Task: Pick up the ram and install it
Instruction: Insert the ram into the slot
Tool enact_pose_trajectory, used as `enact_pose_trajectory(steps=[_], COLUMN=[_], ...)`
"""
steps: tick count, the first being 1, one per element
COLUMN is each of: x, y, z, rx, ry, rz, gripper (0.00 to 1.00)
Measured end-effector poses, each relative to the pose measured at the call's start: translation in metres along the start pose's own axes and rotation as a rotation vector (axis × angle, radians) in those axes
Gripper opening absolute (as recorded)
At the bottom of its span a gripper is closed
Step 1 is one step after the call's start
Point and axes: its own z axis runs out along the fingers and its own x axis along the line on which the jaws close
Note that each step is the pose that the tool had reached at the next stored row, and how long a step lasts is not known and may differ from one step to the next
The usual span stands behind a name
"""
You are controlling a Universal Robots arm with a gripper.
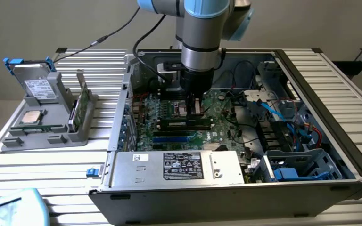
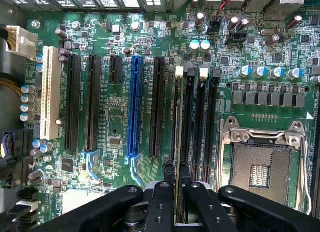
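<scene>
The arm reaches down into the open computer case (image 1: 350, 155), and my gripper (image 1: 194, 112) hangs just above the green motherboard (image 1: 222, 132). In the wrist view the gripper (image 2: 176, 168) is shut on the ram (image 2: 178, 122). The ram shows edge-on as a thin line running along a black memory slot (image 2: 189, 117) between white latches (image 2: 179, 71). From the exterior view the ram (image 1: 177, 124) is a long dark stick lying level under the fingers, down at the slots. Whether it is fully seated I cannot tell.
An open CPU socket (image 2: 260, 162) sits close beside the memory slots. A blue slot (image 2: 134, 107) and black expansion slots lie on the other side. The silver power supply (image 1: 175, 167) fills the case front. Cables crowd the exterior view's right. A grey holder (image 1: 49, 136) carries a CPU (image 1: 31, 117).
</scene>
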Motion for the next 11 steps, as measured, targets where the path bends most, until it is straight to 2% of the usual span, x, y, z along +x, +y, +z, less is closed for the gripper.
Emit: enact_pose_trajectory(steps=[5, 7, 8, 10, 11], x=[-0.0001, -0.0001, -0.0001, -0.0001, -0.0001], y=[0.0, 0.0, 0.0, 0.0001, 0.0001], z=[0.0002, 0.0002, 0.0002, -0.0003, -0.0016], rx=[0.0002, 0.0002, 0.0002, 0.0, 0.0001], ry=[-0.0004, -0.0002, -0.0002, 0.0001, -0.0002], rz=[0.0, 0.0, 0.0, 0.0, 0.0], gripper=[0.15, 0.28, 0.28, 0.39, 0.39])
